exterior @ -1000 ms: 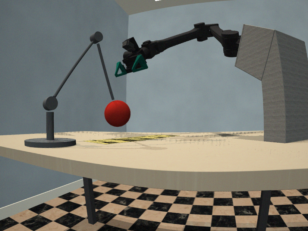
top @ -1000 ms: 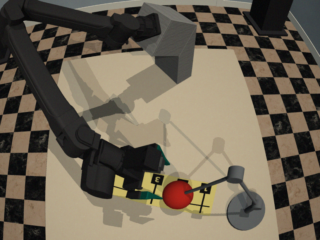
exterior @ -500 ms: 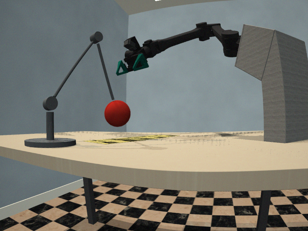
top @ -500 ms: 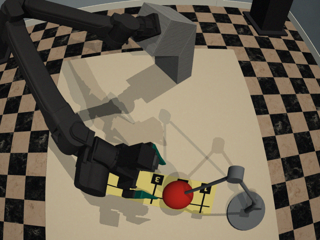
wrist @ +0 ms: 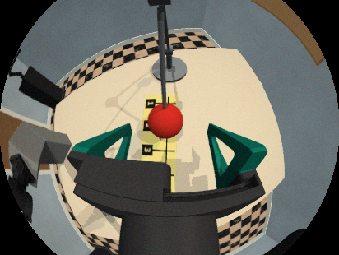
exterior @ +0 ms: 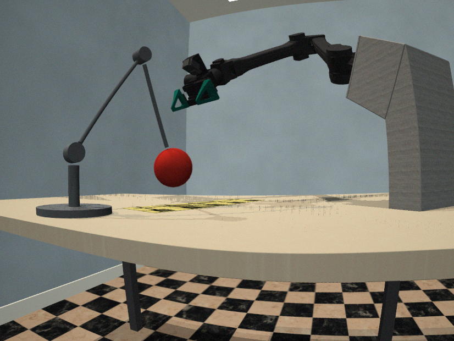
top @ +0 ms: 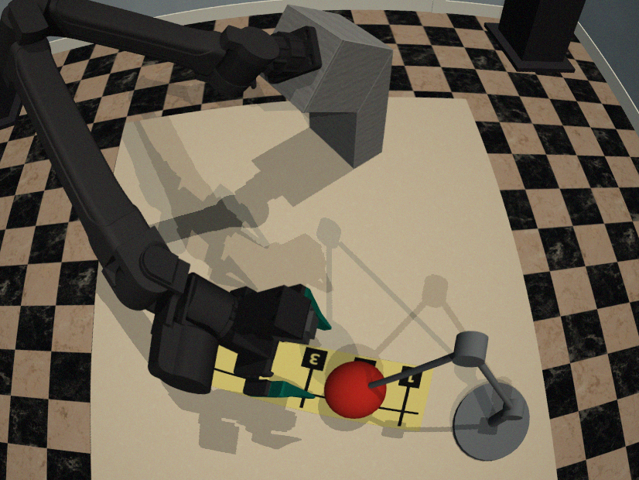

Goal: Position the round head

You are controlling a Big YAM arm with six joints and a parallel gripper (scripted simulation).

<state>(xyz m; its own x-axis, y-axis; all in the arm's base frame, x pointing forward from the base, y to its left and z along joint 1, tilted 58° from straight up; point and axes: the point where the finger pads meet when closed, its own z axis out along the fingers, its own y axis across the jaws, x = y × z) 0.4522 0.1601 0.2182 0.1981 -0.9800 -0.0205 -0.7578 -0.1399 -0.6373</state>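
Note:
The lamp's red round head [top: 355, 389] [exterior: 172, 167] [wrist: 165, 120] hangs free above the yellow strip [top: 424, 397] [exterior: 190, 205], about over line 2, between labels 3 and 1. Its grey foot [top: 490, 426] [exterior: 73, 210] [wrist: 169, 71] sits on the bench. The two thin rods meet at the high elbow joint [top: 470, 348] [exterior: 142, 55]. My gripper [top: 319, 361] [exterior: 193, 97] [wrist: 169, 127] is open and empty. It hovers higher than the head, on the side away from the foot, and touches neither the rod nor the head.
The grey pedestal [top: 346, 77] [exterior: 414, 128] that carries my arm stands at the bench's far end. A black post [top: 536, 31] stands on the floor beyond the bench. The strip's far marks lie under my wrist in the top view.

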